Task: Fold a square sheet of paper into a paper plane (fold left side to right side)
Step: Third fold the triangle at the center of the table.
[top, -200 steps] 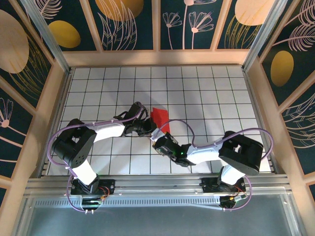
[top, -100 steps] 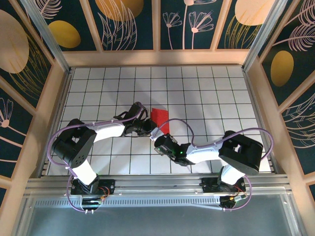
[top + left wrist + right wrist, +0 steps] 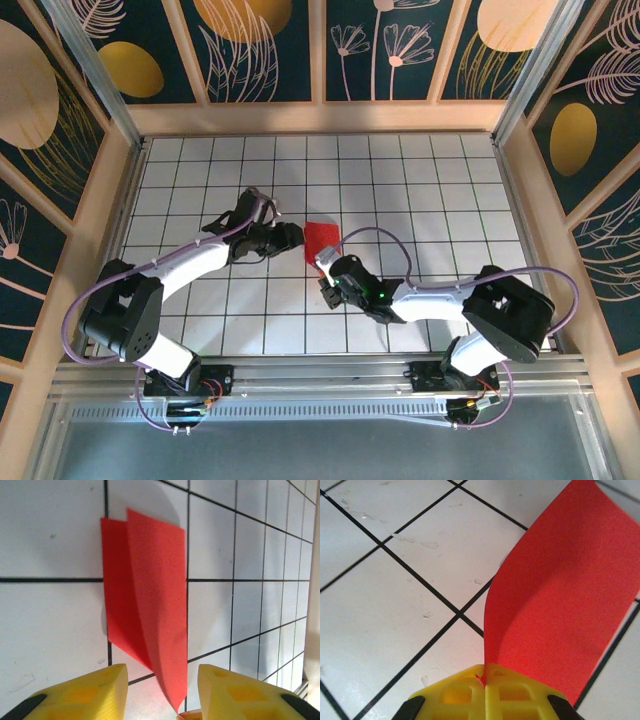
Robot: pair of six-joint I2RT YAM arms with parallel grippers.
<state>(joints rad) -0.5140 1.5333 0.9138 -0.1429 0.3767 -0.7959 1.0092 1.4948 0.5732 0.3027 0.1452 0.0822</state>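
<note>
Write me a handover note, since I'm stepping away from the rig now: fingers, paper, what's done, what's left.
Left gripper: fingers open, flanking the raised end of the square sheet of paper; no grip.
Right gripper: shut on that raised end.
Paper: centre of the table, loosely doubled over, far edges offset.
Done: rough half fold.
To do: align, press the crease, all plane folds.

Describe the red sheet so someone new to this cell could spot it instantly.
On the white grid-tiled table, look at the middle, just beside the left end effector. The square sheet of paper lies there folded into a narrower strip, its near end pinched in the shut right end effector. It is the only bright red thing on the tiles.
</note>
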